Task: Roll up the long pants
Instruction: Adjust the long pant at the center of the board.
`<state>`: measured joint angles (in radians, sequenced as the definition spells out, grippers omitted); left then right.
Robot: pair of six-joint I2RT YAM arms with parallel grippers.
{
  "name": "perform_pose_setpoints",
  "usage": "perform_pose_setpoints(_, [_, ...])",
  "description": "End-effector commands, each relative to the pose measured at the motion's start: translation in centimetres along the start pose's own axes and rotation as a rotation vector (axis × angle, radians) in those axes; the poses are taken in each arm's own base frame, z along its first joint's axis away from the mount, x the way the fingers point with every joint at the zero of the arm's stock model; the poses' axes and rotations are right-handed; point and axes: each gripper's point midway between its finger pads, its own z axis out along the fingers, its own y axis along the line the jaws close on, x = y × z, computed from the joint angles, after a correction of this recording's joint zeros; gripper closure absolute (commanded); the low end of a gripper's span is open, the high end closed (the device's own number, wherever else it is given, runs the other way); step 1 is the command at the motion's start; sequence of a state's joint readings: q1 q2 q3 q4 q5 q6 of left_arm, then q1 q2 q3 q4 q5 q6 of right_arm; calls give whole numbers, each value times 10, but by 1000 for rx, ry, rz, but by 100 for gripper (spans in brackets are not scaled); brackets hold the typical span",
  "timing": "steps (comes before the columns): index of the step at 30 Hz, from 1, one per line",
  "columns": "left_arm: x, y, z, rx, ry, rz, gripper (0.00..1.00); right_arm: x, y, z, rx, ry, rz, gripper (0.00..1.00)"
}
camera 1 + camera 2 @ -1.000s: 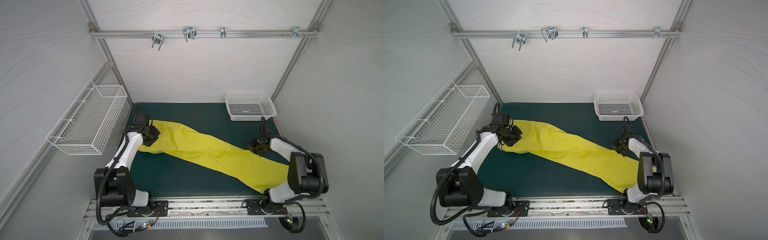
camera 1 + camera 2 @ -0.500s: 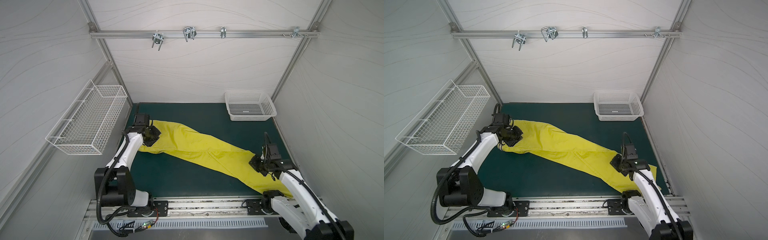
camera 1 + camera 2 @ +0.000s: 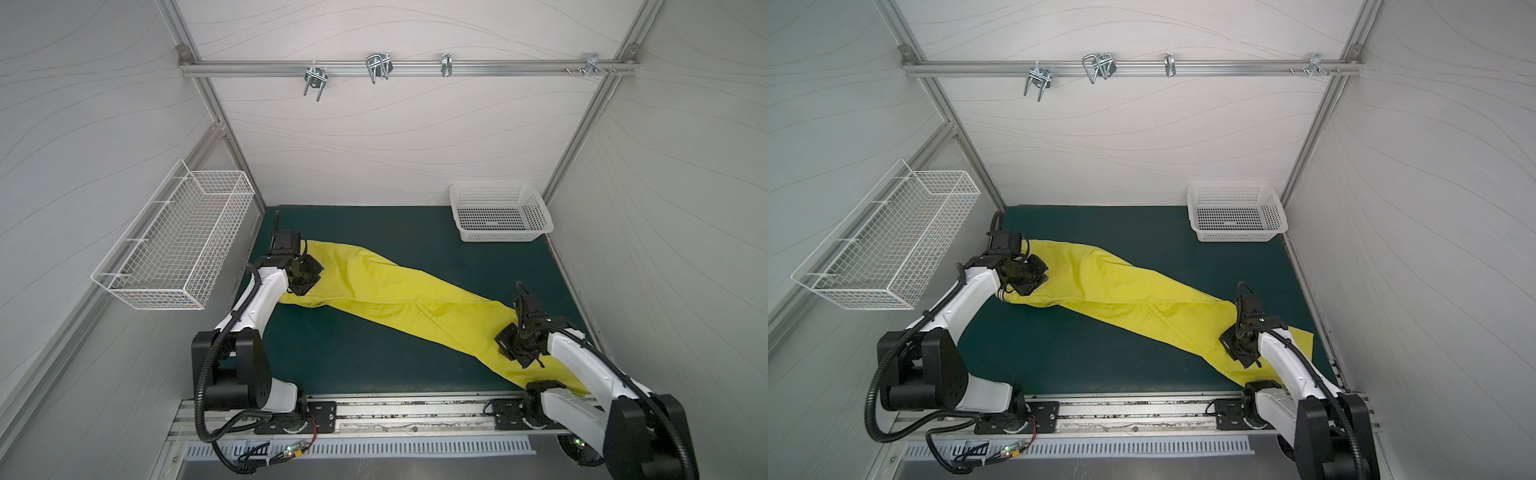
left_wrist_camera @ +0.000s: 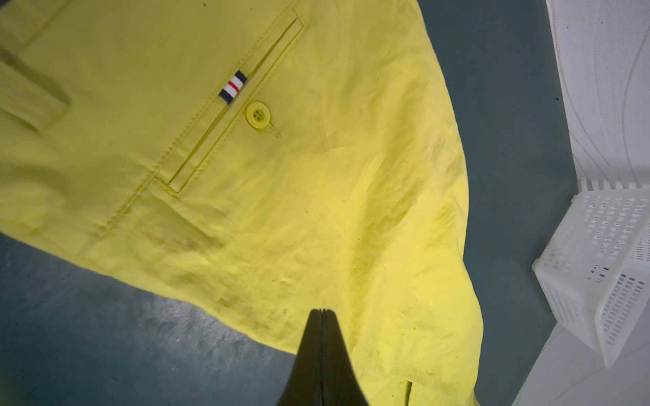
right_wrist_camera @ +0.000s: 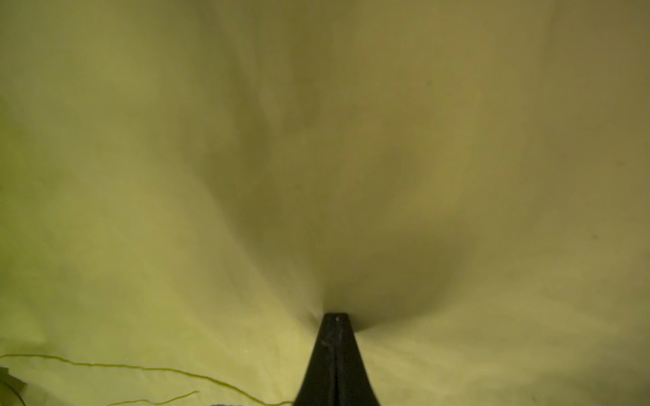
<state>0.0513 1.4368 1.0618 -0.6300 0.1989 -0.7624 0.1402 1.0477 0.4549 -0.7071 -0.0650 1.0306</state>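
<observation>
Meanwhile, in both top views, the right gripper [image 3: 515, 349] is travelling down the leg toward the hems at the near right, having left the far edge of the cloth. The left gripper [image 3: 305, 276] is staying over the waist at the far left. The long pants [image 3: 395, 291] are lying flat and diagonal across the green mat [image 3: 353, 365], nothing rolled yet.

From the left wrist, the jaws are sitting pressed together near the back pocket [image 4: 235, 105], pinching nothing.

From the right wrist, the jaws are likewise pressed together, their tip dimpling the fabric. I am judging that the roll is likely beginning from the hem end.
</observation>
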Motion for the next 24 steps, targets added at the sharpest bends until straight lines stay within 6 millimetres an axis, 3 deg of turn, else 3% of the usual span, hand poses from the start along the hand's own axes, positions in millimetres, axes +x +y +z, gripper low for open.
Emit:
perform_pose_setpoints(1, [-15,-19,-14,36,-43,23,100,-32,-1,5,-4,-114,93,100])
perform_pose_setpoints(8, [-24,-27,-18,31,-54,35,100,-91,1,-4,-24,-177,155,100])
perform_pose_setpoints(13, [-28,-31,-13,30,-44,29,100,-119,13,20,-20,-76,174,100])
perform_pose_setpoints(18, [-33,-36,-13,20,-38,43,100,-131,21,40,-22,-20,220,100])
perform_pose_setpoints(24, [-39,-39,-18,22,-47,57,100,-140,29,51,-25,-4,246,100])
